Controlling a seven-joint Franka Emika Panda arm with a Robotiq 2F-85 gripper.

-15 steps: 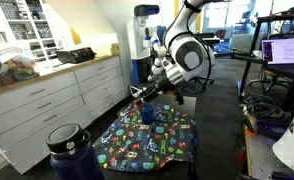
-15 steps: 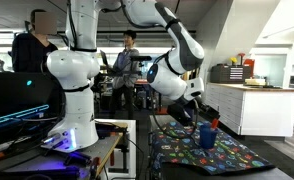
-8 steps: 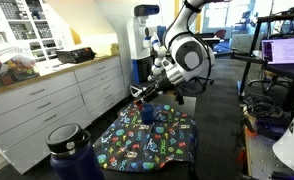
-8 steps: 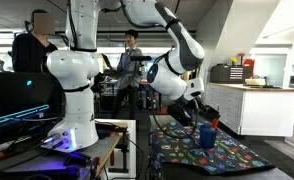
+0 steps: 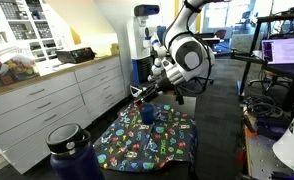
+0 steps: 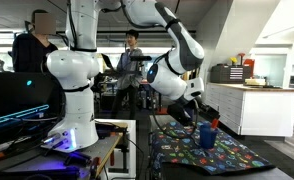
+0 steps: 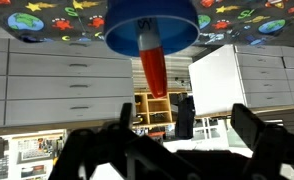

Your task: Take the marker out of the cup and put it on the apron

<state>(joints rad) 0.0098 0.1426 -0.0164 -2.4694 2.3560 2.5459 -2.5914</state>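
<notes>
The dark-blue cup stands on the apron, a dark cloth with a busy cartoon print, and both show in both exterior views: cup, apron. The wrist view is upside down: the cup is at the top. A red marker with a white end sticks out of it toward the camera. My gripper is open and empty. It hangs just above the cup in both exterior views, its fingers apart and short of the marker.
A large dark navy bottle stands in the foreground. White drawer cabinets run along one side of the apron, with another white cabinet beyond it. A second robot arm and a standing person are nearby.
</notes>
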